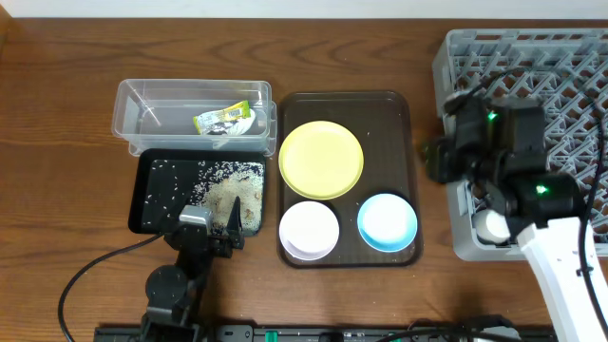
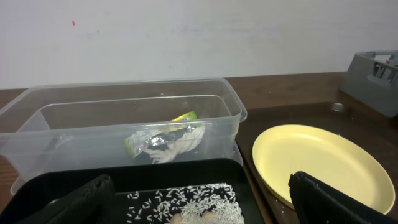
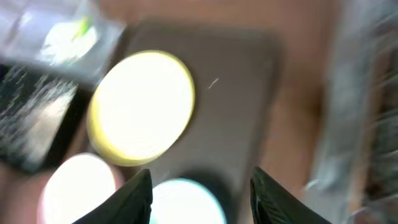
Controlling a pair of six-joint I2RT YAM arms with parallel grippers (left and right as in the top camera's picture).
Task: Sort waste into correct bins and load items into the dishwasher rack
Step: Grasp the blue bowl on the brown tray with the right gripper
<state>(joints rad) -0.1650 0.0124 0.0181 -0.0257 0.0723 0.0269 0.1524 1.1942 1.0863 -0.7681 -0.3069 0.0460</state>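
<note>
wrapper [image 1: 224, 120], crinkled, in clear tub [image 1: 123, 116]; rice [image 1: 234, 190] on black tray [image 1: 150, 211]

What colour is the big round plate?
The plate is pale yellow, clearest in the overhead view.

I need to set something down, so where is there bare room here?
Bare table lies left of the tub and black tray, and along the far edge. The brown tray has a free corner beside the yellow plate. The right arm crowds the gap before the rack.
</note>
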